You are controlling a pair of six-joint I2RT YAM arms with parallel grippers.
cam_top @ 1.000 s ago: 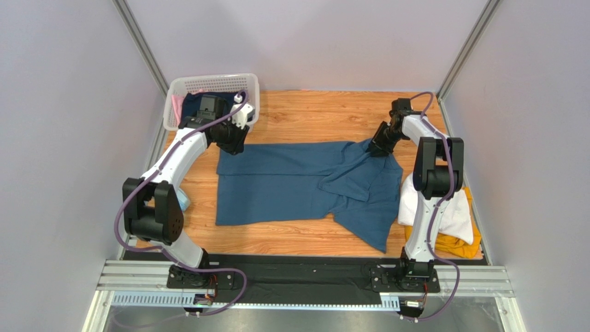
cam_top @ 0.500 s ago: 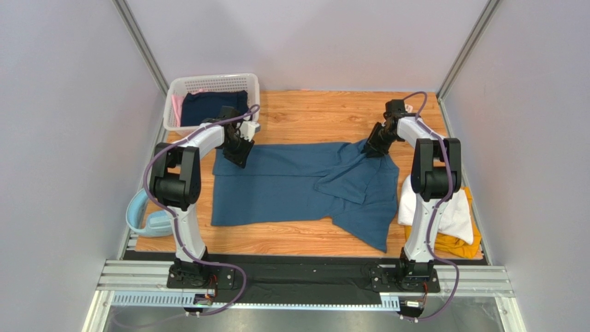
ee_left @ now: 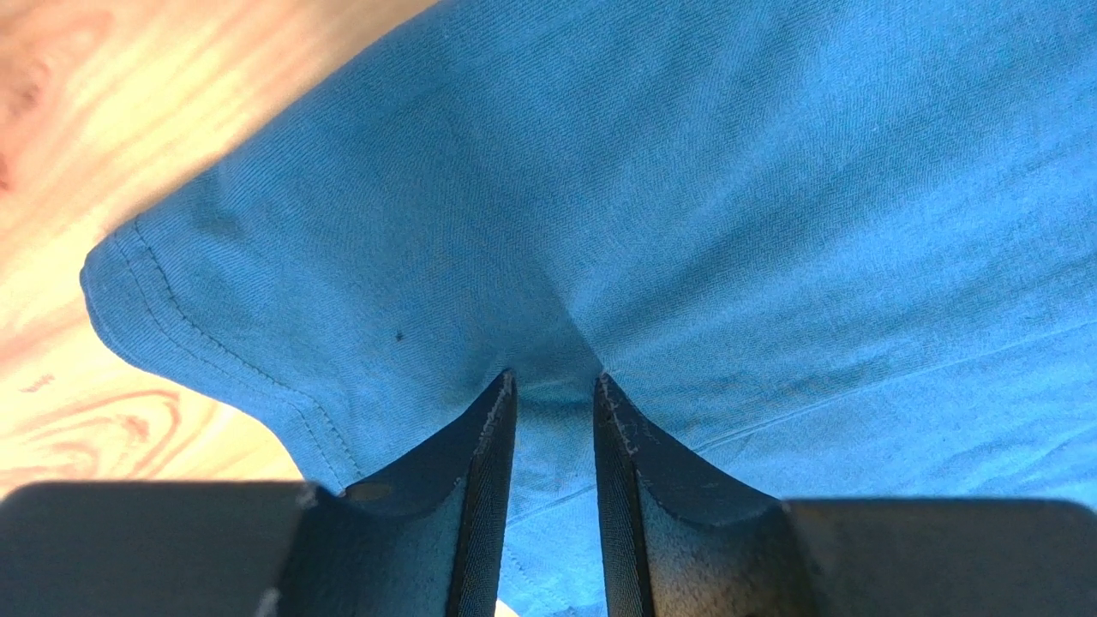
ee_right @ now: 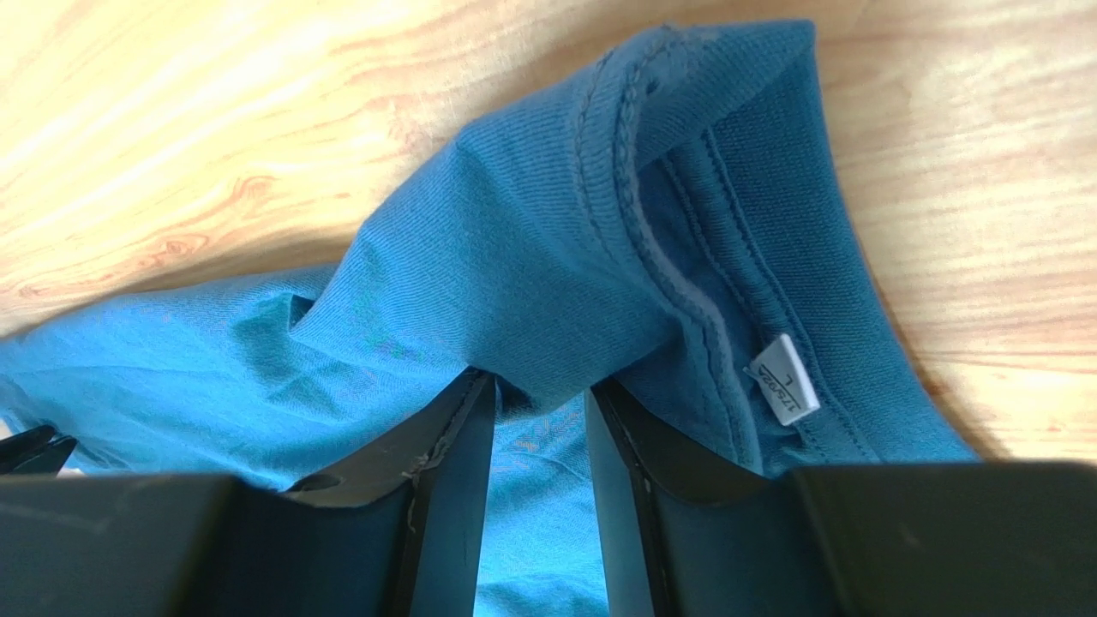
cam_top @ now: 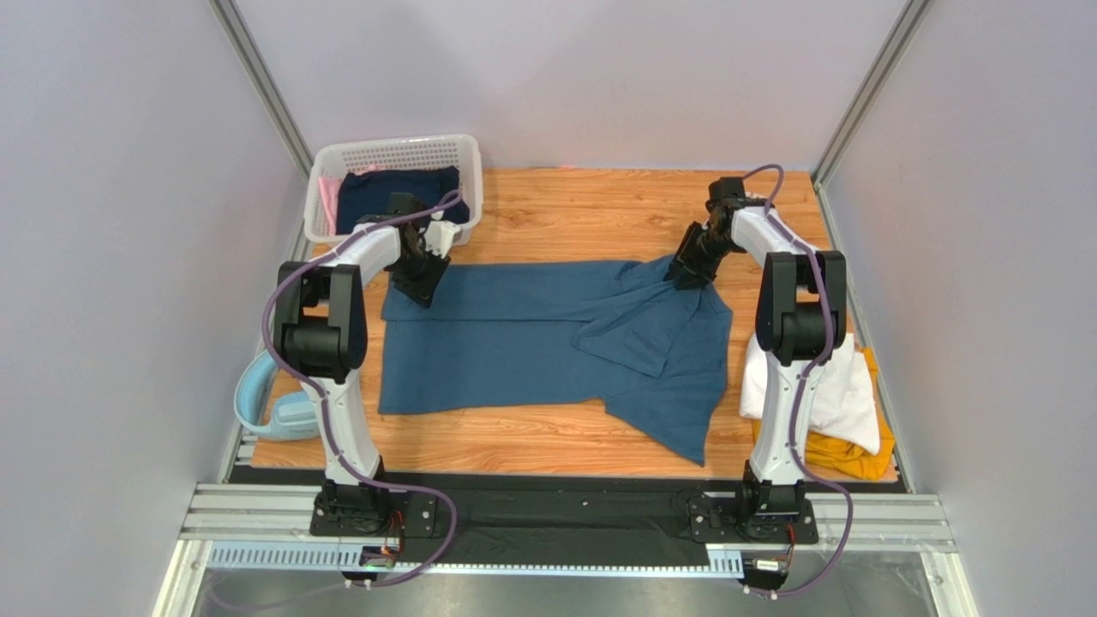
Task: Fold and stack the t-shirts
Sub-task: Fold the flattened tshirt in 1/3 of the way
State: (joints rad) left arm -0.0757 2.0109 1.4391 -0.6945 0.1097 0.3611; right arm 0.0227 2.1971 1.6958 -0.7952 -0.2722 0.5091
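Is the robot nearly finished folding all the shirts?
Not yet. Done: on the right, a folded white t-shirt lies on a folded yellow t-shirt. Under way: the left gripper is part open at the blue t-shirt near a hemmed corner, and the right gripper is part open near its collar; it lies mostly spread out. Left: fold it and stack it. The dark cloth in the basket may wait too.

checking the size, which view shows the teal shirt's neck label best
The right wrist view: the white neck label shows up close, sewn inside the collar of the teal t-shirt, and its print shows an L. The top external view is too distant to show it; the left wrist view shows only a hemmed corner.
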